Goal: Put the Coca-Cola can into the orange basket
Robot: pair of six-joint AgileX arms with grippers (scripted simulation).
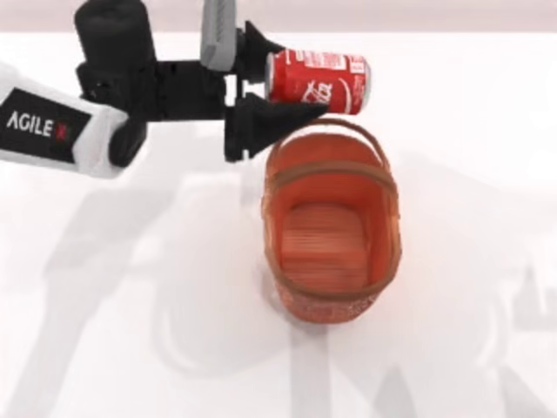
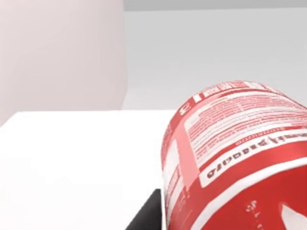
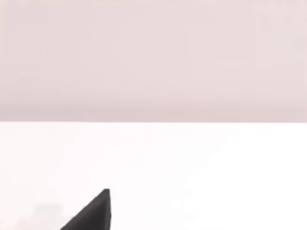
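- left hand has its two black fingers closed on one end of the coca-cola can; can lies on its side in the air, long axis across the top view, free end toward the right.
- can hangs over the far rim of the orange basket, just beyond the arched handle; judged not yet over the basket's open middle.
- left wrist view: can label fills the near field, bench below; basket not visible there.
- step in hand, as i judge it: carry the can over the opening, then let go.
- to do it well: bring the can toward the near side until it clears the handle, lower it close to the basket floor, only then open the fingers.
- risk: a release here could strike the rim or handle and roll off.
- right hand: only a dark tip in its wrist view; cannot tell its state, parked out of the top view.
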